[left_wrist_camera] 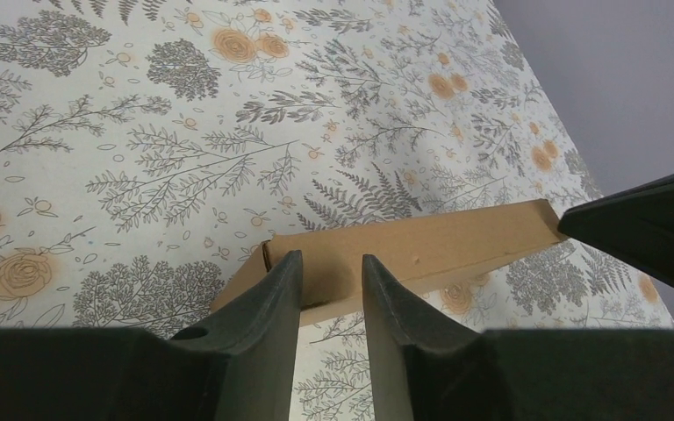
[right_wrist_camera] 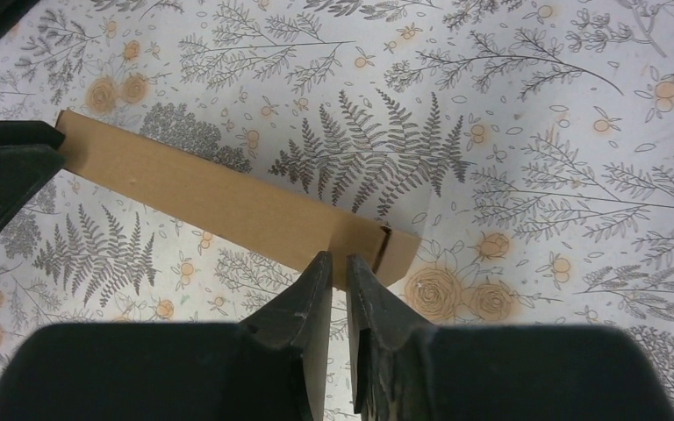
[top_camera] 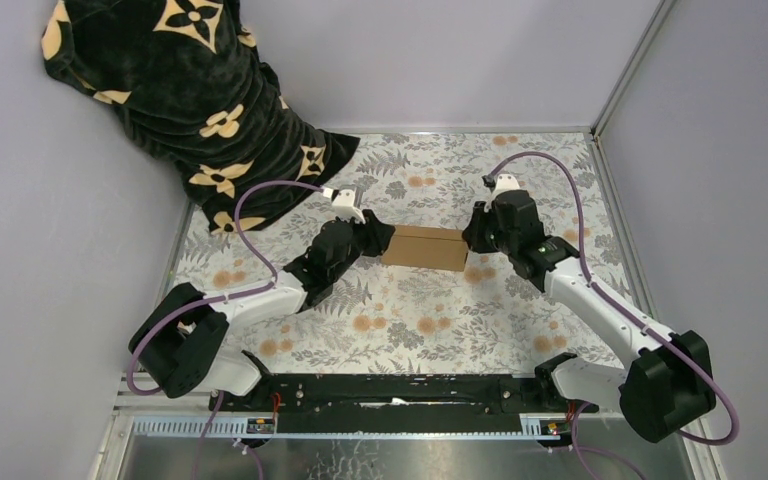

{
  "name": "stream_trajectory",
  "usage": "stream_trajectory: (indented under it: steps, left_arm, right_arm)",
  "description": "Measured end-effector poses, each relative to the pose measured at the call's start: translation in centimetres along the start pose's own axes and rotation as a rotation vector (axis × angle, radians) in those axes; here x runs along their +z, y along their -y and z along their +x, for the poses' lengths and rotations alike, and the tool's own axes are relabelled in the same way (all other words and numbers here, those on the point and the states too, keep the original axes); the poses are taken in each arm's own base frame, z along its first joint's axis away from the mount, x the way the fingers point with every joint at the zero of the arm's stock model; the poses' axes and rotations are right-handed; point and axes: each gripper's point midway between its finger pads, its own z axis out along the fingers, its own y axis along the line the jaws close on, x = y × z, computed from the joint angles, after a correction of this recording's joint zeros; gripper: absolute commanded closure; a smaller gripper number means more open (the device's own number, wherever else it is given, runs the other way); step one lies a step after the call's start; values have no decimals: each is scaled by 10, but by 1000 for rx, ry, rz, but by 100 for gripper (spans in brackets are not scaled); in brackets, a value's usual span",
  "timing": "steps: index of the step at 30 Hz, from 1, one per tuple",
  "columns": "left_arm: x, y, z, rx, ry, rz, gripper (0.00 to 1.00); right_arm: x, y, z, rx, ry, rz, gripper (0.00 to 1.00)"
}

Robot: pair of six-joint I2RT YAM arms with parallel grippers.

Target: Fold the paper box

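Table (top_camera: pixel 430 330) with a fern-and-rose print fills the workspace, and a black blanket with tan flower motifs (top_camera: pixel 190 90) is heaped at its far left corner. Near the middle lies the paper box (top_camera: pixel 425 247), a narrow brown cardboard shape running left to right, with one arm at each end.

At the left end, the left gripper (left_wrist_camera: pixel 329 260) has its jaws partway apart over the cardboard; I cannot tell whether they clamp it. At the right end, the right gripper (right_wrist_camera: pixel 340 259) has its jaws almost together on the near edge and appears to press against it.

Folding looks to be under way, with the box already standing as a three-dimensional shape. The next move probably calls for one end to be held steady while the other turns a panel along a crease, without crushing the board.

Creases and tabs are hard to make out. The overhead view hides both ends behind the grippers. Whether the box rests flat or is slightly lifted is unclear.
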Motion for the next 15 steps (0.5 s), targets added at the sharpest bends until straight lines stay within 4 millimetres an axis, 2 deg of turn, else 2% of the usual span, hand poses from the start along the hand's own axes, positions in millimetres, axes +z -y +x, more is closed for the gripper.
stream_trajectory:
  steps: [10,15]
  left_arm:
    - [1,-4,-2,3,2,-32,61]
    - [1,-5,-3,5,-4,-42,60]
  right_arm:
    - [-8,6,-2,-24,-30,22,82]
    - [-9,3,-12,-43,-27,22,82]
